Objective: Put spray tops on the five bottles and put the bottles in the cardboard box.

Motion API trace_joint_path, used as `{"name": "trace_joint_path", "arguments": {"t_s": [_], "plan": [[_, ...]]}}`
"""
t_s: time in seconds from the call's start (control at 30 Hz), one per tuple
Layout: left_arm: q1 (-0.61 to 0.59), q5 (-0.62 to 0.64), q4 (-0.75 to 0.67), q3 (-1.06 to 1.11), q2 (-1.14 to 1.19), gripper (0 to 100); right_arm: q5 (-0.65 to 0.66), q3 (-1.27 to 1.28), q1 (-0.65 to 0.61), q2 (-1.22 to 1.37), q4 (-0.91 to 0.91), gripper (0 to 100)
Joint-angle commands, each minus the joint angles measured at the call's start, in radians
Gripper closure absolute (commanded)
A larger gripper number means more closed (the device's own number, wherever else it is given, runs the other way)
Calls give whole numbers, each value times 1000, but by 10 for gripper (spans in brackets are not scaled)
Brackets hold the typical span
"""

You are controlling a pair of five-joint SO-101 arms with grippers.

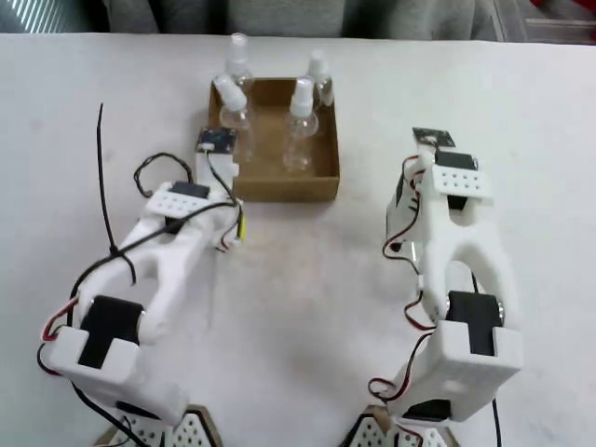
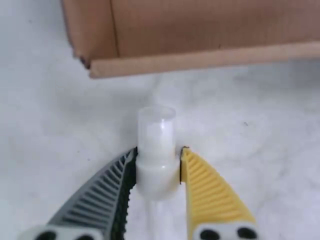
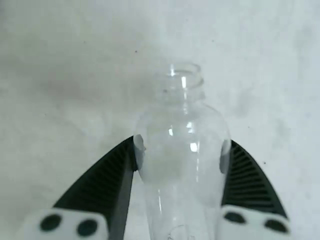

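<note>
We see the L gripper [image 2: 158, 152] pinching a white spray top [image 2: 156, 127], just off a corner of the cardboard box [image 2: 200, 57], at approx. 7 o'clock of the box in the high view. The R gripper [image 3: 181, 144] is clamped on a clear bottle [image 3: 182, 120] w/ an open neck, above the white table [image 3: 60, 75], at 4 o'clock of the box & apart from it. Four topped bottles [image 1: 301, 112] stand at the box. The near two are inside, the far two by its 12 o'clock rim.
</note>
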Motion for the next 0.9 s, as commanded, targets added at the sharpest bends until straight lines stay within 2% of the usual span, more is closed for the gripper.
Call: {"name": "trace_joint_path", "arguments": {"t_s": [0.0,0.23,0.33,0.5,0.67,0.8,0.87], "plan": [[-13,-14,-11,-51,-10,937,0,41,-18,-50,-93,801],[-13,-14,-11,-51,-10,937,2,98,-38,-51,-163,789],[-13,-14,-11,-51,-10,937,3,98,-44,-51,-162,729],[-13,-14,-11,-51,-10,937,3,49,-48,-51,-85,684],[-15,-14,-11,-51,-10,938,91,-54,-67,-51,38,684],[-15,-14,-11,-51,-10,938,103,-115,-68,-51,87,684],[-15,-14,-11,-51,-10,938,149,-138,-67,-51,104,686]]}}
